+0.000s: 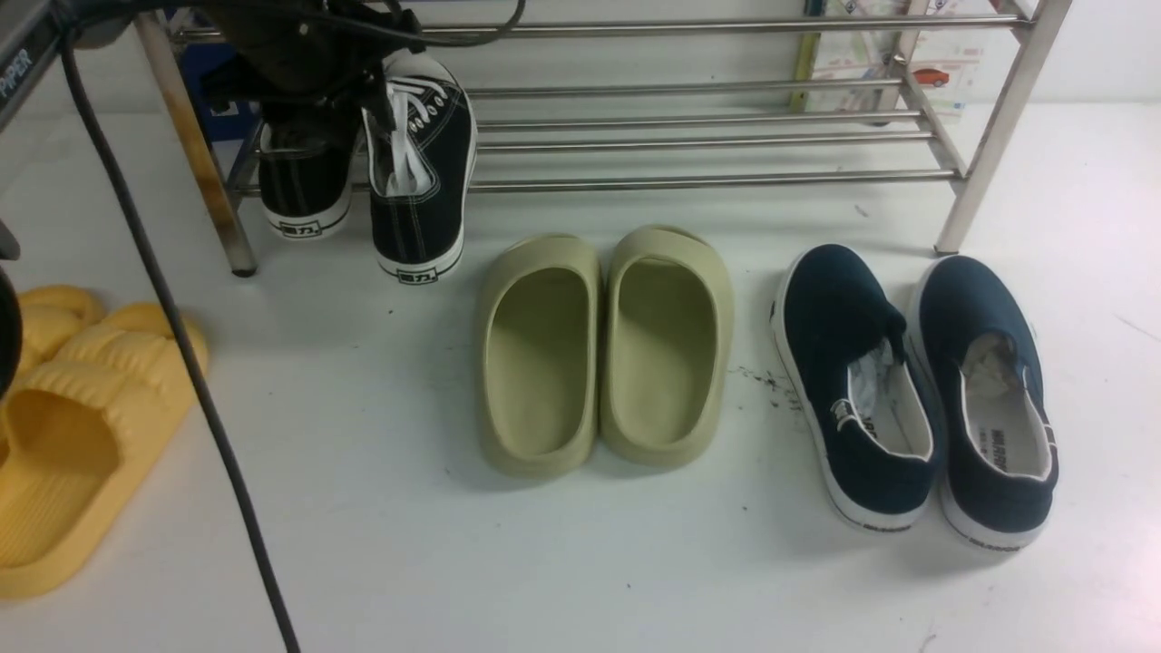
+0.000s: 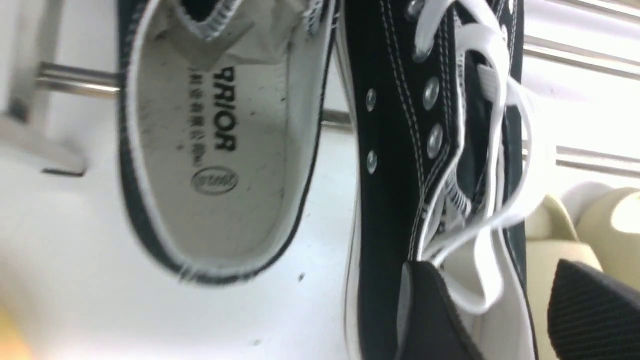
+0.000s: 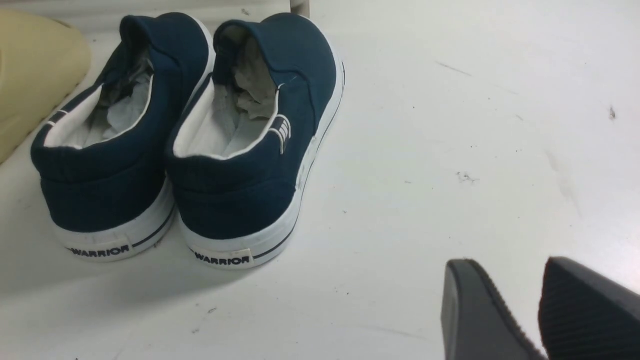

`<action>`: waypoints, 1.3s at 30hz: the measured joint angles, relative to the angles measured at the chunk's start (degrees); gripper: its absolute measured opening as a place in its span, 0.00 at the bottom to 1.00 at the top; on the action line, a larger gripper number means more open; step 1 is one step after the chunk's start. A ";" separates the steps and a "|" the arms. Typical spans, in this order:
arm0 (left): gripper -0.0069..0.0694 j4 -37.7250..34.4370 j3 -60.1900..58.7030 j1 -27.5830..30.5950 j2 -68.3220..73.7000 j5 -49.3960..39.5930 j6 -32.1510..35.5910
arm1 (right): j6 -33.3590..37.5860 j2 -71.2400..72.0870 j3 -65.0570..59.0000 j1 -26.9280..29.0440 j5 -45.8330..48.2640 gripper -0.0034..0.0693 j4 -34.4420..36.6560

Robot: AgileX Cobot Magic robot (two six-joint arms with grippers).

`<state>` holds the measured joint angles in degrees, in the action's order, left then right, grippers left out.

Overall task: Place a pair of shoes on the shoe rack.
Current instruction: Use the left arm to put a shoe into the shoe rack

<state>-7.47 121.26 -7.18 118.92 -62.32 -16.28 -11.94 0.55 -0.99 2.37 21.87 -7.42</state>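
The pair of shoes, two black canvas sneakers with white laces, rests on the left end of the silver shoe rack [image 1: 707, 141]. Their heels stick out over the front bar. The left one [image 1: 304, 186] sits further back. The right one [image 1: 422, 181] slopes down towards me. My left gripper [image 2: 492, 300] hangs right over the right sneaker [image 2: 395, 150] and is open. One finger [image 2: 425, 315] is over the shoe's mouth and the other finger [image 2: 590, 310] is outside its wall, gripping nothing. My right gripper [image 3: 505, 280] hovers above bare floor, slightly open and empty.
Olive-green slides [image 1: 603, 345] lie in front of the rack's middle. Navy slip-ons [image 1: 916, 390] lie to the right, near the rack's right leg [image 1: 984, 154]. Yellow slides [image 1: 63, 426] sit at the far left. A black cable [image 1: 181, 345] hangs across the left side.
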 joint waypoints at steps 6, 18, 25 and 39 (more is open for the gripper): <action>0.30 1.10 0.00 -0.12 -3.57 -8.50 2.78 | 0.00 0.00 0.00 0.00 0.00 0.38 0.00; 0.07 2.31 -12.75 -11.14 -7.37 -8.78 5.21 | 0.00 0.00 0.00 0.00 0.00 0.38 0.00; 0.07 7.47 -22.47 -11.36 -6.28 4.32 2.79 | 0.00 0.00 0.00 0.00 0.00 0.38 0.00; 0.07 14.67 -12.93 -11.60 2.59 2.78 -0.86 | 0.00 0.00 0.00 0.00 0.00 0.38 0.00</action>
<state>7.19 108.33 -18.78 121.51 -59.54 -17.14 -11.94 0.55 -0.99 2.37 21.87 -7.42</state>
